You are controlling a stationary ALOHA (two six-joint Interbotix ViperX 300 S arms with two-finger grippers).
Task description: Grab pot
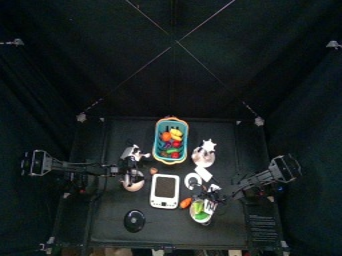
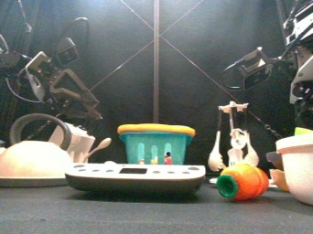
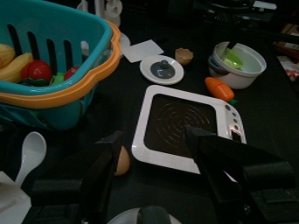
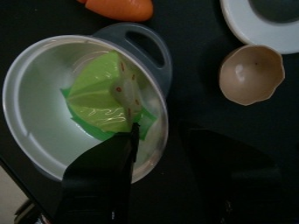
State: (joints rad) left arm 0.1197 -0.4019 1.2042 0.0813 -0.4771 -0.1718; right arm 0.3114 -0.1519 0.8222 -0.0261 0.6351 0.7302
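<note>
The pot (image 4: pixel 59 96) is white with a loop handle and holds a green leafy thing (image 4: pixel 105 96). It stands near the table's front right in the top view (image 1: pixel 203 209) and at the right edge of the front view (image 2: pixel 297 166). My right gripper (image 4: pixel 163 157) hangs right over it, open. One jaw is inside the rim and the other outside, with the rim in the gap between them. My left gripper (image 3: pixel 163 157) is open and empty above the white kettle (image 3: pixel 187 122). The pot also shows in the left wrist view (image 3: pixel 237 63).
A teal basket (image 1: pixel 171 140) of toy food stands at the back middle. A kettle (image 2: pixel 31 155) is at the left and a utensil stand (image 2: pixel 230 137) at the right. An orange carrot (image 4: pixel 117 7), a small tan bowl (image 4: pixel 251 72) and a white plate (image 4: pixel 268 17) lie close to the pot.
</note>
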